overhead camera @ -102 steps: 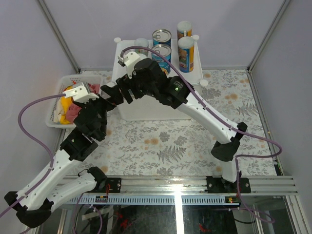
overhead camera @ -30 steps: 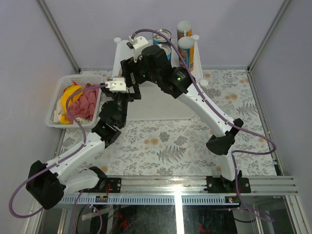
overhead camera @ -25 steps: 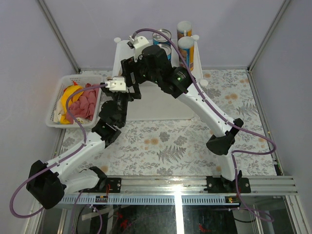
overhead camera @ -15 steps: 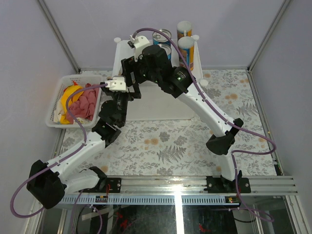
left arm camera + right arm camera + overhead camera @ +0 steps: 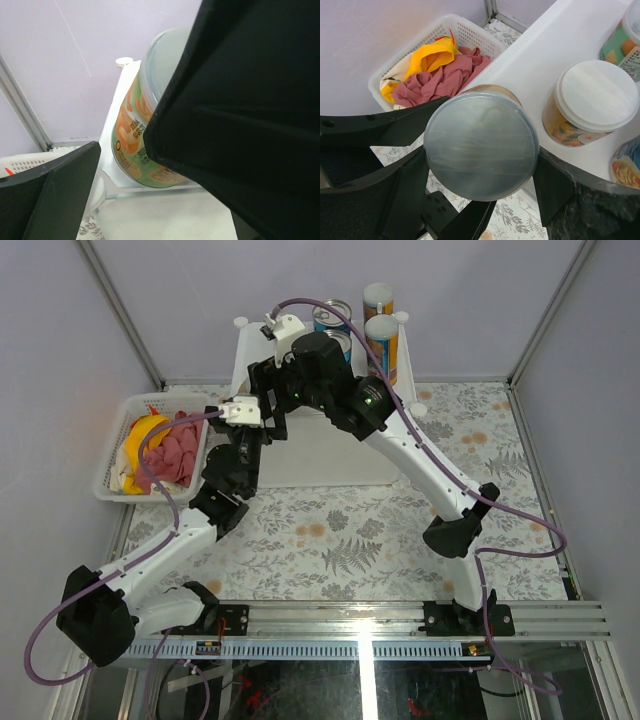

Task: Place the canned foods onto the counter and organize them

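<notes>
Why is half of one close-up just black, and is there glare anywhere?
Left wrist view: a black part right against the lens fills the right half, dark. Top view: a glare streak crosses the metal rail. Right wrist view: evenly lit, sharp on the jar.

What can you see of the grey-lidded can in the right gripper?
The grey-lidded can is an upright cylinder with a translucent greyish lid, plastic by its look, and an orange and green printed label. The black fingers of the right gripper clamp it from two sides at the edge of the white counter, near a white-lidded jar. Whether it rests there is unclear.
</notes>
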Action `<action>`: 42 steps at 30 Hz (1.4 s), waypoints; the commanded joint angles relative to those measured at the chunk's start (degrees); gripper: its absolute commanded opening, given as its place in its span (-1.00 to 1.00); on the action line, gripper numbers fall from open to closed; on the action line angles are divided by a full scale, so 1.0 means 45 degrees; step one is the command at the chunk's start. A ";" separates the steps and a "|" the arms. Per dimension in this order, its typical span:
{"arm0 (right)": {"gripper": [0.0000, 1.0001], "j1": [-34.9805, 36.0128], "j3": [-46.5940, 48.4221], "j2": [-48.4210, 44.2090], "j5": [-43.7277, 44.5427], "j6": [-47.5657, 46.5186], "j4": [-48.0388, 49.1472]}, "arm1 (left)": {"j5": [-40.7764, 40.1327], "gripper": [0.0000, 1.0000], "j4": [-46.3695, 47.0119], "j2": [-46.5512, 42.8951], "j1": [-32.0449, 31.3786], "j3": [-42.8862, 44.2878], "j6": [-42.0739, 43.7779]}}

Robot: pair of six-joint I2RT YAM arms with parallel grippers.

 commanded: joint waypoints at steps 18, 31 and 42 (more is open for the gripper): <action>-1.00 0.0275 -0.0348 -0.1592 -0.1903 0.0003 -0.0675 | 0.1019 0.99 0.2499 -0.1581 0.0553 -0.1237 0.1203; -1.00 0.0376 -0.0317 -0.2309 -0.2362 0.0380 -0.1773 | 0.3341 0.99 -0.1117 -0.3643 0.0519 -0.1263 0.0157; -1.00 0.0403 -0.0659 -0.2587 -0.2701 0.0662 -0.2179 | 0.4411 0.99 -0.1893 -0.3813 0.0524 -0.0894 0.0018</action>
